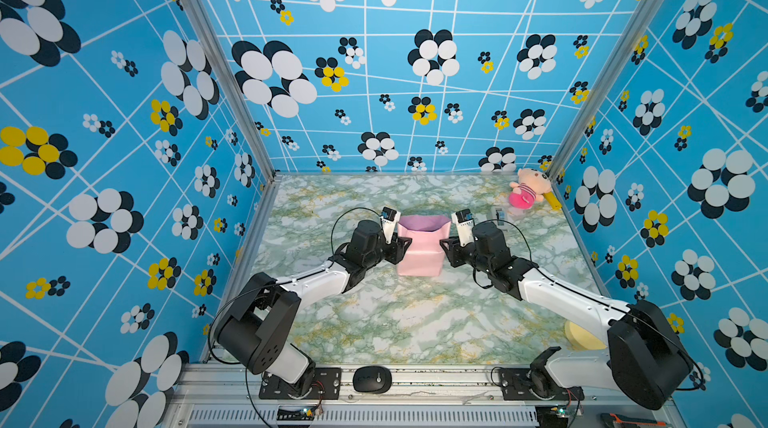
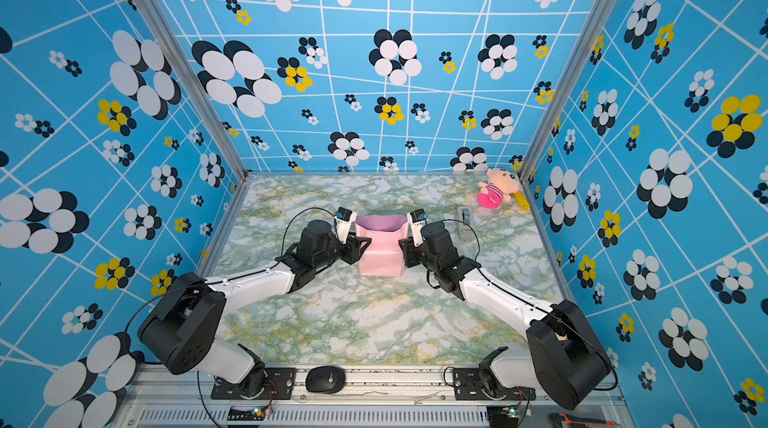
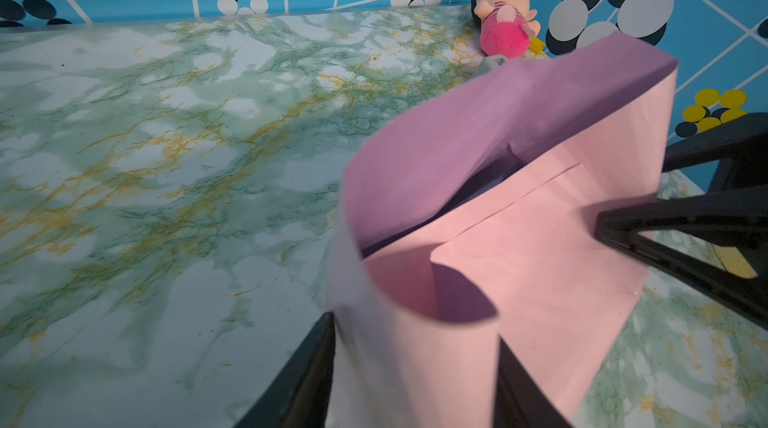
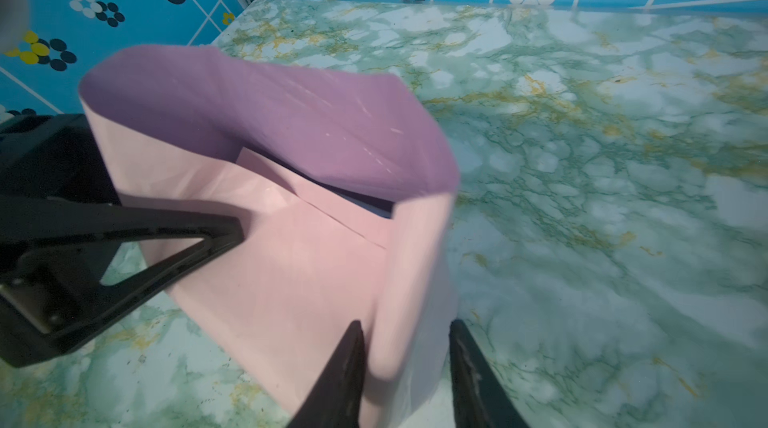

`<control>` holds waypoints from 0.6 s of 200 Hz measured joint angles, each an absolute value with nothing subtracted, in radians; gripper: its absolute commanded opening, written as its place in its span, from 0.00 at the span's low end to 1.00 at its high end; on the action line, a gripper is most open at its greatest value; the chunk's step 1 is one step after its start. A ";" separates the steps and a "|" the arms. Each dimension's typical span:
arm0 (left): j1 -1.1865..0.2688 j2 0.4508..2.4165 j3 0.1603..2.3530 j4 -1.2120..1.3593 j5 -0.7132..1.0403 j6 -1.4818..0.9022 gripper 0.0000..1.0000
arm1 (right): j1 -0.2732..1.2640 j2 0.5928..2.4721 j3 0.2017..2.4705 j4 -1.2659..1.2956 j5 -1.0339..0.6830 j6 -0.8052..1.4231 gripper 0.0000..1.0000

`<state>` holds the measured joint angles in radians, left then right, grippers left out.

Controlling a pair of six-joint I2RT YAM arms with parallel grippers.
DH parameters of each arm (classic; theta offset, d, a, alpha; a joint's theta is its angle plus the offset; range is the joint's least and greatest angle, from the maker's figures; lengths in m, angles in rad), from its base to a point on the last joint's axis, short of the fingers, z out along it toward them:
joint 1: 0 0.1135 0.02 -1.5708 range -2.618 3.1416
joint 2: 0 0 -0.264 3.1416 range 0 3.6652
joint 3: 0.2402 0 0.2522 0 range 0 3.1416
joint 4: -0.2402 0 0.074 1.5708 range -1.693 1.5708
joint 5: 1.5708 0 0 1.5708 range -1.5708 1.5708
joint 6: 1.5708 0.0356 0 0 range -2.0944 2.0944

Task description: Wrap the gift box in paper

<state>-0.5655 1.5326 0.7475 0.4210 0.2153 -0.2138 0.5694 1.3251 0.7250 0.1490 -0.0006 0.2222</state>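
Left gripper (image 1: 401, 246): jaws partly apart, straddling the looped end fold of the paper (image 1: 419, 255) on its left side. The loop is rounded, not flattened, so it cannot be told whether it is pinched.

Right gripper (image 1: 446, 248): the same posture on the opposite end fold, and a grip cannot be told there either.

The paper forms a pink bundle between the two grippers at mid-table (image 1: 395, 322). Its far flap stands upright, lilac face inward, and its near pink flap stands upright too, leaving the top open.

The gift box (image 4: 365, 202) is inside the bundle, with only a dark sliver showing.

A grey tape dispenser (image 1: 498, 216) stands just behind the right gripper. A plush toy (image 1: 528, 191) lies in the far right corner.
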 measured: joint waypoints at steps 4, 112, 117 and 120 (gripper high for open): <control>-0.566 1.533 0.748 0.421 0.215 -0.213 0.52 | 0.569 1.322 0.724 0.149 0.004 0.228 0.26; -0.566 1.532 0.748 0.420 0.212 -0.212 0.52 | 0.603 1.369 0.734 0.189 0.019 0.256 0.15; -0.566 1.532 0.748 0.420 0.212 -0.212 0.52 | 0.603 1.369 0.734 0.189 0.022 0.255 0.17; -0.566 1.532 0.748 0.419 0.212 -0.212 0.52 | 0.603 1.369 0.734 0.189 0.023 0.256 0.18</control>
<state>-0.5655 1.5322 0.7475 0.4194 0.2115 -0.2123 0.6033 1.3685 0.7338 0.1890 0.0227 0.2558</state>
